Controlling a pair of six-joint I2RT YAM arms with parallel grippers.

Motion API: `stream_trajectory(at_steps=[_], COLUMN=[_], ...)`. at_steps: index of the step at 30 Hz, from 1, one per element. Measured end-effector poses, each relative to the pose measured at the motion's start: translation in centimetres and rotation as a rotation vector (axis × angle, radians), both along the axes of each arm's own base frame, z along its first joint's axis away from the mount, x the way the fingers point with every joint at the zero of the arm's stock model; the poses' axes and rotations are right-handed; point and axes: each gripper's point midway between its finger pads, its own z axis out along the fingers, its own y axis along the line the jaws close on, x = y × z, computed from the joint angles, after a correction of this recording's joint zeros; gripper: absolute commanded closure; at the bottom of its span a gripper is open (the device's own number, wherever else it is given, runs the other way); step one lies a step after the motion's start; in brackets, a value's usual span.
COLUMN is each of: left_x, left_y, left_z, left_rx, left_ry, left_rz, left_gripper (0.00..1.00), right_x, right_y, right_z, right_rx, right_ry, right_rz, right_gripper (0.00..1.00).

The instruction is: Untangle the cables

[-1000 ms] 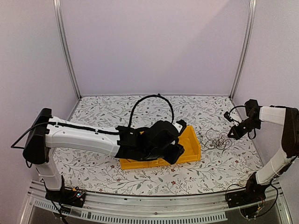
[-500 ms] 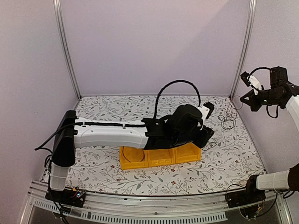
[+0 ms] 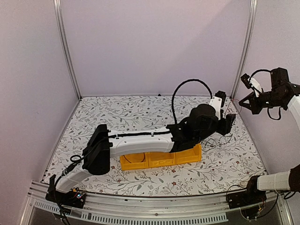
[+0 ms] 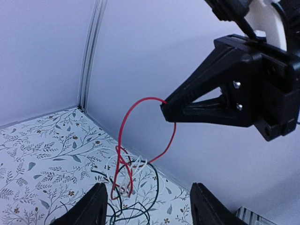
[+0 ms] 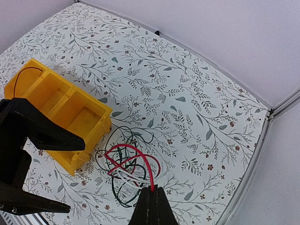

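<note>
Yellow bin (image 3: 154, 160) sits closest, about midway along the counter's (image 3: 103, 108) near edge and set back a little. Left arm (image 3: 140, 140) is stretched high over the bin, reaching out toward the right edge. The left jaws are spread apart with nothing between them, and they're facing the pile. The cables (image 5: 125, 171) are a messy tangle of red and white loops hanging in the air, with green and black ones below, just past the bin's right end, not far from the right edge. Right arm (image 3: 280, 89) is way up high by the far right corner. The right jaws are pinched together on the red cable (image 4: 122, 140), which arcs up off the pile.
</note>
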Motion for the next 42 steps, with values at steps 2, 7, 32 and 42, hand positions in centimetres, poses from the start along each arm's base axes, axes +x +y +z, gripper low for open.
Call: stream_trajectory(at_steps=[2, 7, 32, 42], left_x=[0.8, 3.2, 6.4, 4.8], left_y=[-0.2, -0.3, -1.4, -2.1], left_z=[-0.3, -1.9, -8.9, -8.0], left_rx=[-0.041, -0.132, -0.198, -0.172], left_ry=[0.036, 0.123, 0.303, 0.268], left_rz=[0.021, 0.059, -0.006, -0.115], left_gripper=[0.38, 0.36, 0.39, 0.25], right_x=[-0.4, -1.7, -5.9, -6.0], right_y=[0.3, 1.1, 3.3, 2.3], right_z=[-0.5, -0.3, 19.8, 24.5], right_rx=[0.017, 0.047, 0.075, 0.098], right_ry=[0.022, 0.024, -0.477, -0.646], right_rz=[0.012, 0.04, 0.136, 0.036], right_gripper=[1.0, 1.0, 1.0, 1.0])
